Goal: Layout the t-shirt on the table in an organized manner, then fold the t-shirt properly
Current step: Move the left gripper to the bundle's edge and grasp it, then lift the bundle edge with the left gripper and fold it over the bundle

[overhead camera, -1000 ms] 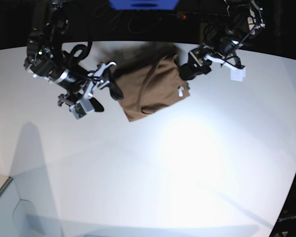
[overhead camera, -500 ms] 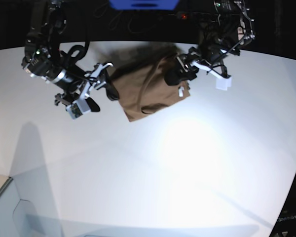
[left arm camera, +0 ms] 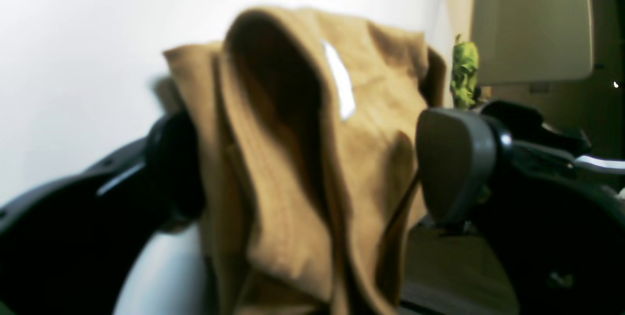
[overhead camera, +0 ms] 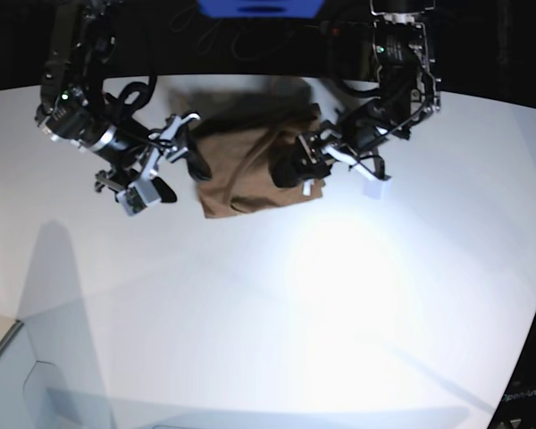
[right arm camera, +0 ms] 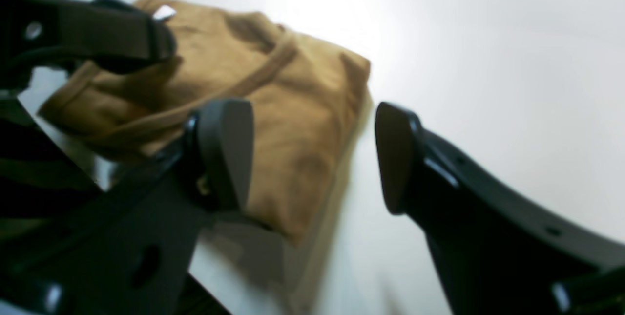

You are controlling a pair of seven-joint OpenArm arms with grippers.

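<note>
Glossy white surface [overhead camera: 277, 331] fills most of my base view, dark beyond its far edge. Taking the brown t-shirt [overhead camera: 237, 170] as my landmark, I have the right hand [overhead camera: 174, 183] at its left side, fingers spread, and the t-shirt lies bunched near that far edge; at its right side, my left hand [overhead camera: 295, 170] is spread wide, with cloth between its fingers.

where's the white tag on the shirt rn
In the left wrist view, the white tag sits upper centre on the brown t-shirt, just right of the dark fold opening and up and left of the left gripper's right-hand finger.
</note>
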